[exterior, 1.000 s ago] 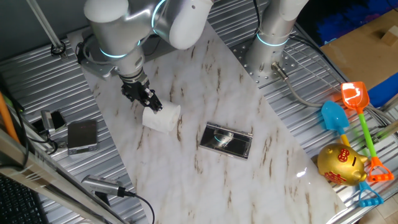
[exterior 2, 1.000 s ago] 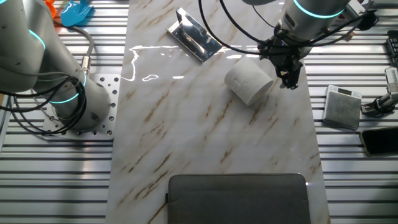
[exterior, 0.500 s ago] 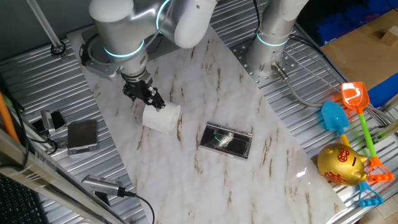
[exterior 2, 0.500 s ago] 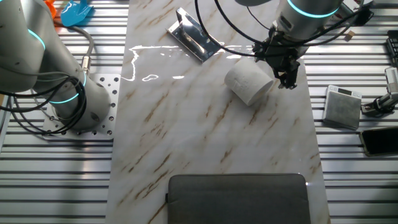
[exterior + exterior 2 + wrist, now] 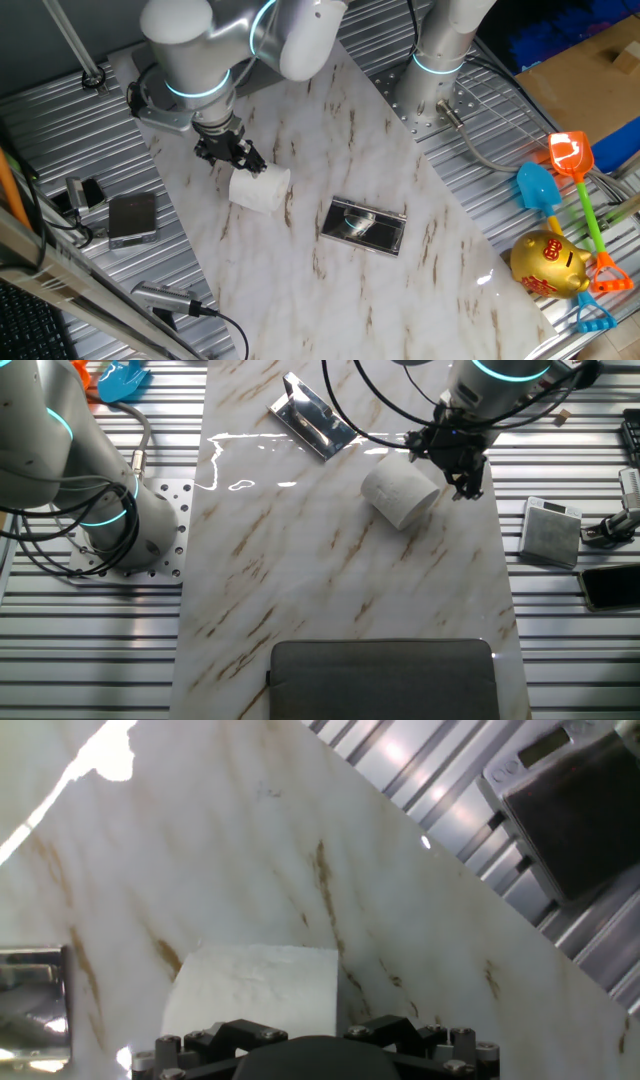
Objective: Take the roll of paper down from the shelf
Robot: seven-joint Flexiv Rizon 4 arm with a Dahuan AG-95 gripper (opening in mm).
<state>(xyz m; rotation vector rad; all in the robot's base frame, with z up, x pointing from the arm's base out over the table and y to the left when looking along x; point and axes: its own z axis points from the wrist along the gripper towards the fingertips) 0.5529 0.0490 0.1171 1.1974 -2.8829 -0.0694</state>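
Observation:
The roll of paper [image 5: 258, 190] lies on its side on the marble tabletop, apart from the shelf [image 5: 363, 227], which stands empty to its right with a dark reflective top. In the other fixed view the roll [image 5: 400, 495] lies below and right of the shelf [image 5: 315, 418]. My gripper [image 5: 232, 154] hangs just behind the roll, fingers spread, holding nothing; it also shows in the other fixed view [image 5: 464, 476]. In the hand view the roll [image 5: 255, 990] lies right below the hand and the shelf's edge [image 5: 30, 990] shows at the left.
A small grey box [image 5: 132, 218] with cables sits on the ribbed surface left of the marble, also in the other fixed view [image 5: 552, 530]. A large grey plate [image 5: 385, 678] lies at the near edge in the other fixed view. A second arm's base [image 5: 430, 90] and toys [image 5: 560, 230] stand at the right.
My gripper has shifted slightly sideways at the same height. The roll and the shelf have not moved.

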